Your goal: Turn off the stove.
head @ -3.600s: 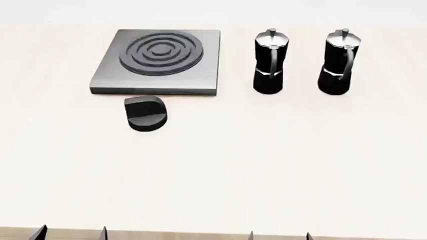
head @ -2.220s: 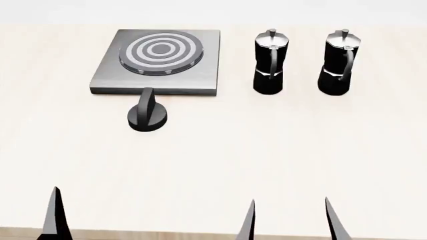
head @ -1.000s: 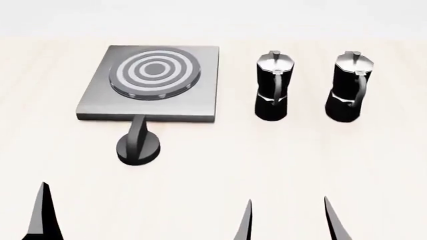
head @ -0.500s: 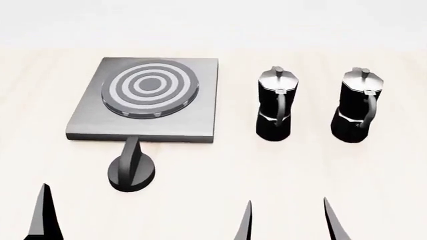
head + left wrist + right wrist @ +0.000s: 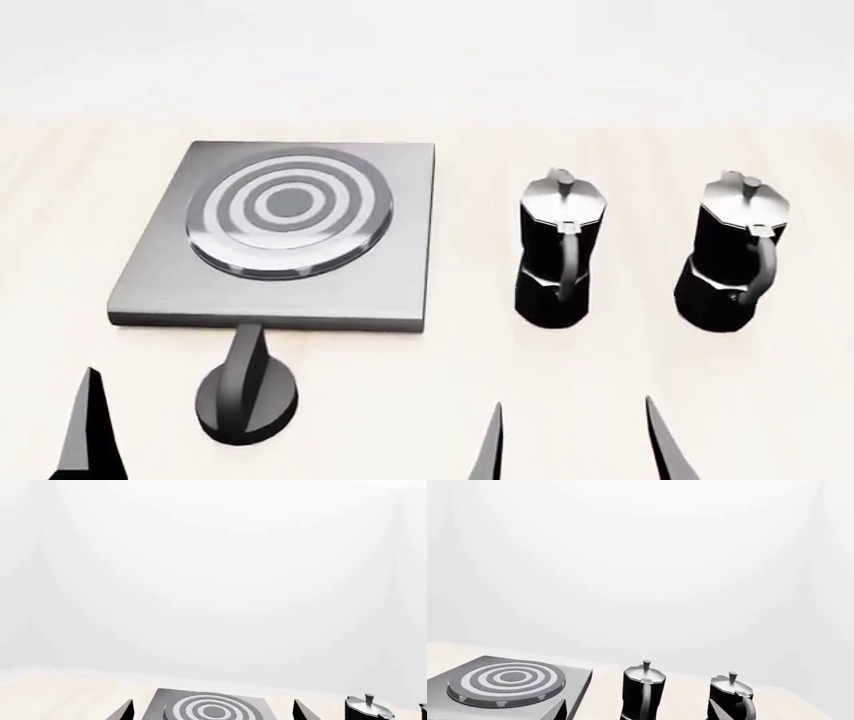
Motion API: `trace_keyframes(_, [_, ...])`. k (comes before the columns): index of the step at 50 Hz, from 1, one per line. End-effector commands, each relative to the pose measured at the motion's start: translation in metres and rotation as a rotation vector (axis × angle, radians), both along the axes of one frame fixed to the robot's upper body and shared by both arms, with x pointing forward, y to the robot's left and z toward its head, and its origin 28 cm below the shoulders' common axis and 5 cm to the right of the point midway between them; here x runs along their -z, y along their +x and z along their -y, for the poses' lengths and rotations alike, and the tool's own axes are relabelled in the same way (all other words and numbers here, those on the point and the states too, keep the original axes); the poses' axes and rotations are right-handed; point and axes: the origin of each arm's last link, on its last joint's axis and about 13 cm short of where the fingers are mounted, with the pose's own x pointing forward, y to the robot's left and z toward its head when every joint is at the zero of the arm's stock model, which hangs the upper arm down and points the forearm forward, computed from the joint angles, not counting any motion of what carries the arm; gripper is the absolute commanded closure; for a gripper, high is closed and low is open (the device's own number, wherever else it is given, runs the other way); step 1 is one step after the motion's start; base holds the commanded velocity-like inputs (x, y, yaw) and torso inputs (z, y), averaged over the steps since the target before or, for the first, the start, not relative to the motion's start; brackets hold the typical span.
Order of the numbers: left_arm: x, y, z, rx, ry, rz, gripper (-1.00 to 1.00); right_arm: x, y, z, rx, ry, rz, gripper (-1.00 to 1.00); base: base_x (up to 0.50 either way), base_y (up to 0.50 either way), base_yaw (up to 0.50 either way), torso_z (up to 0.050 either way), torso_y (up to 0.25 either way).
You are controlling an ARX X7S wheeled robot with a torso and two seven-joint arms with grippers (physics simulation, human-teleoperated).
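While going for the knob (image 5: 246,398), treat it as the only part of the stove (image 5: 287,235) that needs touching: round, black, ridged, just in front of the grey plate's near edge, towards its left corner, ridge pointing at the plate. Pale rings on the burner, so probably not yet off. Best done with the left gripper (image 5: 212,711), nearest to it and spread wide, holding nothing; only one of its fingers (image 5: 87,430) in the head view, left of the knob and apart from it. Bring those fingers down either side of the ridge, square to it, close firmly, then twist about the knob's own centre without dragging it sideways. Avoid knocking the plate edge, almost touching the ridge's far end. Leave the right gripper (image 5: 577,445) where it hangs, likewise open and empty, near the table's front, short of the two pots (image 5: 561,260) right of the stove and well clear of the knob. Underneath, a pale wood-grain table (image 5: 387,410), flat, otherwise bare around the knob. Beyond, nothing but a plain white wall (image 5: 213,580) and soft, even light
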Motion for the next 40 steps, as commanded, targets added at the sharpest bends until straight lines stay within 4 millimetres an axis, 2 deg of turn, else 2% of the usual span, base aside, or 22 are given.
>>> trace_keyframes(1, [-0.0004, 0.0011, -0.0019, 0.006, -0.003, 0.002, -1.00, -0.0015, 0.0013, 0.0011, 0.004, -0.001, 0.007, -1.00, 0.21, 0.00, 0.00, 0.000, 0.000])
trace_keyframes(26, [0.0014, 0.0009, -0.0016, 0.002, 0.001, -0.004, -1.00, -0.0004, 0.0021, 0.0008, 0.004, -0.007, -0.002, -1.00, 0.21, 0.00, 0.00, 0.000, 0.001])
trace_keyframes(40, [0.0025, 0.0005, -0.0010, 0.008, 0.012, -0.011, -1.00, 0.0002, 0.0014, 0.0001, -0.004, -0.023, 0.001, -1.00, 0.00, 0.00, 0.00, 0.000, 0.000])
